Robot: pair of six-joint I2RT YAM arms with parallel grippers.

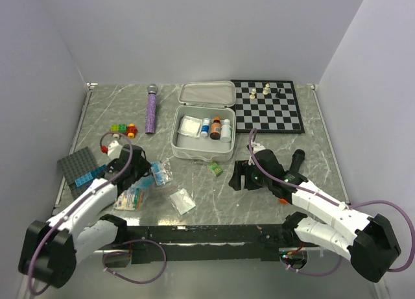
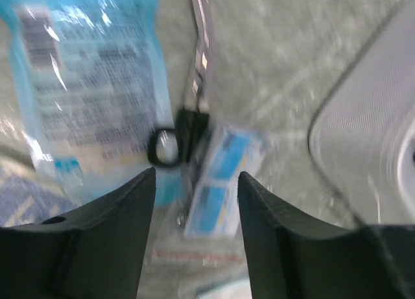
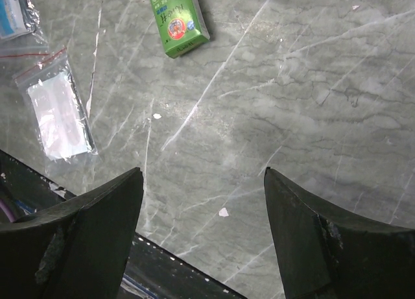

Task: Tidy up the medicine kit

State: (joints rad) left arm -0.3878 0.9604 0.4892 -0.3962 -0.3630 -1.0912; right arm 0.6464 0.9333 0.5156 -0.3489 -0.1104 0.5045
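L pincer released, jaws apart over blue packets, blurry. R pincer released above table nr green box. Kit lid open, bottles inside.

Grey marbled bench. Black-and-white chessboard lies flat at far right, with a few chess pieces upright near its far edge. Purple microphone lies lengthwise, far centre-left. Small coloured bricks sit just left of it. Dark grey studded baseplate at left edge, blue brick across it.
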